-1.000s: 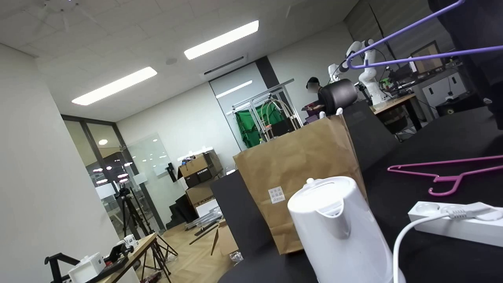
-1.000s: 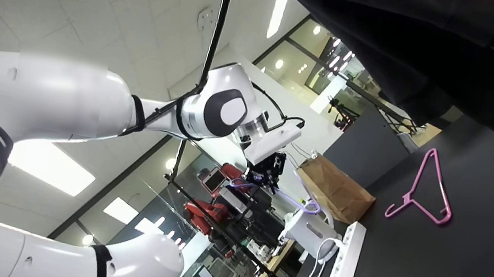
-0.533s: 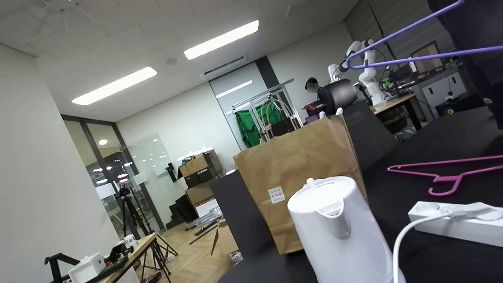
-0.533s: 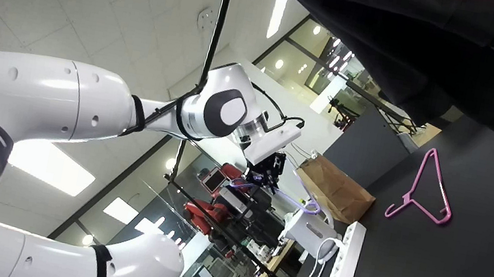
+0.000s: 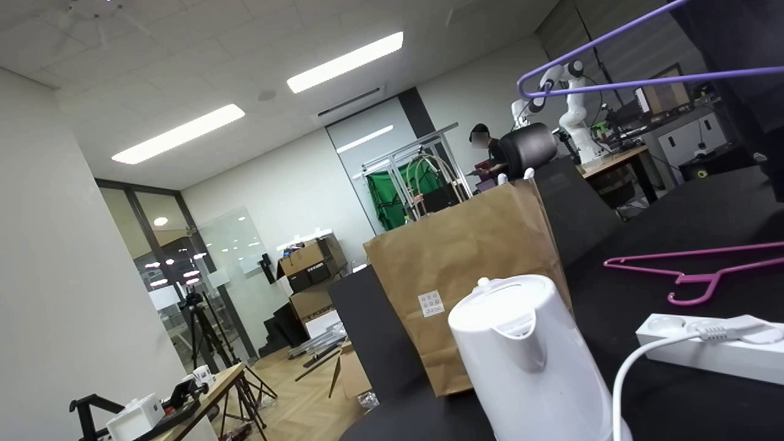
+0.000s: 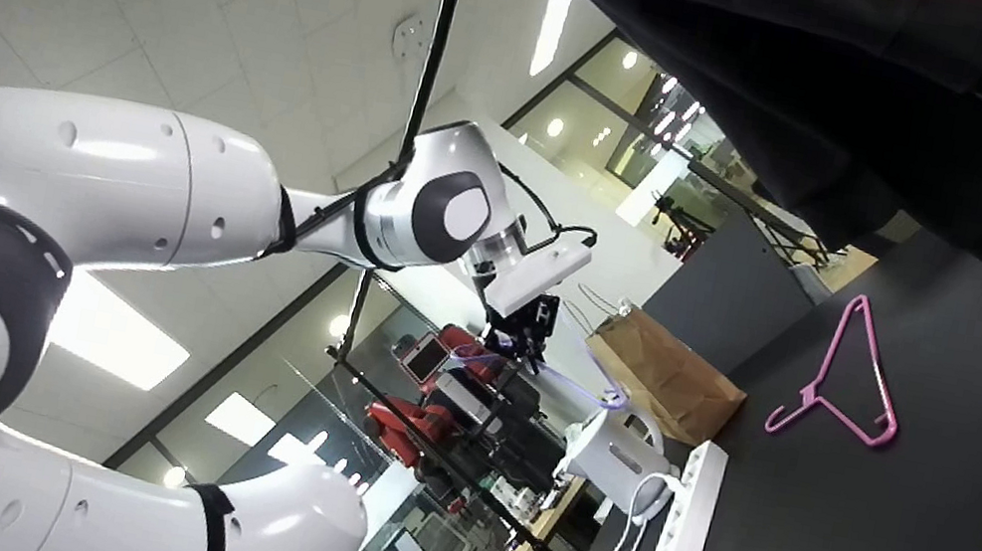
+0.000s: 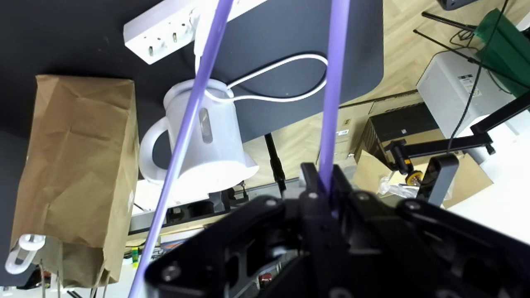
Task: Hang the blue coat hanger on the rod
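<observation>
Clerk: State of the end effector [image 7: 326,176]?

Inspector: Pinching one bar of the blue coat hanger [image 7: 333,82], as the wrist view confirms.

Clerk: Position of the blue coat hanger?

Inspector: Held in the air above the bench [image 7: 360,54]. In the wrist view, its other bar crosses in front of the white kettle [image 7: 223,142].

Clerk: On the bench itself?

Inspector: The white kettle, upright, with a brown paper bag [image 7: 78,169] standing just beside it. Near the kettle, a white power strip [image 7: 159,35] with a white cord [image 5: 618,398] leading off it.

Clerk: Farther out?

Inspector: A magenta hanger [image 5: 698,278] lies flat on the bench in both exterior views.

Clerk: Background?

Inspector: In an exterior view, stacked cardboard boxes [image 5: 309,275], a tripod [image 5: 198,312], and a person [image 5: 492,152] whose face is blurred.
</observation>
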Available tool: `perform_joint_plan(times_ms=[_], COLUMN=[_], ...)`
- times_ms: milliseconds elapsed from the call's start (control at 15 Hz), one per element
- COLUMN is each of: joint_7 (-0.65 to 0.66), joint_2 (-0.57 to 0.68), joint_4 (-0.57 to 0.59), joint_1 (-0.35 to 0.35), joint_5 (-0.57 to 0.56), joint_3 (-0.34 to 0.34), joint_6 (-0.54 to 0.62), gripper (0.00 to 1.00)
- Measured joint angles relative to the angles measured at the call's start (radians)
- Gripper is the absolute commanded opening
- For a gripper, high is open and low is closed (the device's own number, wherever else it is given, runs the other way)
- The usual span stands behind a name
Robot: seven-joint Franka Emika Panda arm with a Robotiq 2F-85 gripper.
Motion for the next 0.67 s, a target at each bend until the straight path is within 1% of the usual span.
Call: perform_joint_plan(times_ms=[400,667], joint_7=[0.048,0.064], joint_2=[0.038,0.058], joint_4=[0.159,0.276], joint_1=[0.171,0.291], joint_5=[0.030,0.087], joint_3=[0.009,0.007], joint_6=[0.009,0.036], gripper=[0.02,0.02])
